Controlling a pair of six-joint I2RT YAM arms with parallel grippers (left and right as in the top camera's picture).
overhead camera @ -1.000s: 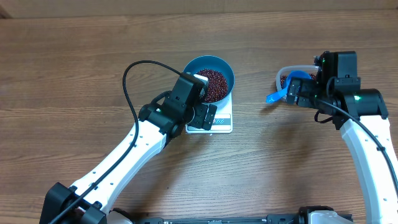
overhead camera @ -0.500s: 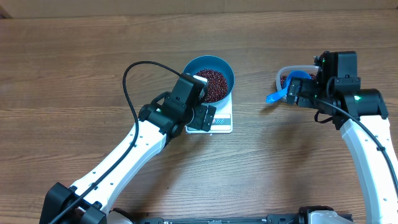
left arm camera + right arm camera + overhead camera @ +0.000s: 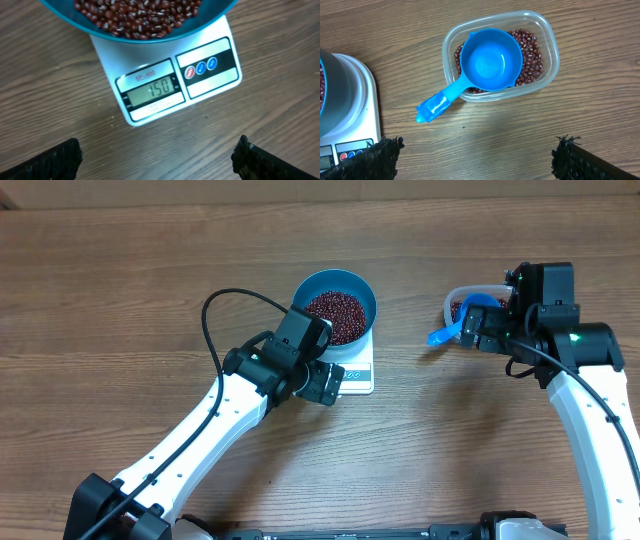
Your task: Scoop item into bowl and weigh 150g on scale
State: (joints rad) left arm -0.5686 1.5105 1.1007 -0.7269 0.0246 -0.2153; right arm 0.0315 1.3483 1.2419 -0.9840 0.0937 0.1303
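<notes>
The small dark red-brown beans point(image 3: 140, 15) lay heaped in the round deep-blue bowl point(image 3: 212, 20), which sat on the flat white square kitchen scale point(image 3: 107, 60). Its grey display point(image 3: 152, 91) appeared to read the target weight, though the digits were slanted and faint. More beans lay in the clear rounded-rectangular plastic tub point(image 3: 547, 42), well apart to the right on the brown wooden table point(image 3: 600, 110). The small blue plastic scoop point(image 3: 490, 60) rested empty on top of them, its handle poking over the tub's rim toward the scale. Such beans would probably be light, hard and quick to roll, so no use to pinch. They would best be moved with the scoop, taken by its handle, while the loaded bowl would want a hold at its rim. The left gripper point(image 3: 157, 162) hovered over the scale's front edge, its jaws wide apart and empty. The right gripper point(image 3: 480, 162) hung above the tub, likewise spread and holding nothing.
</notes>
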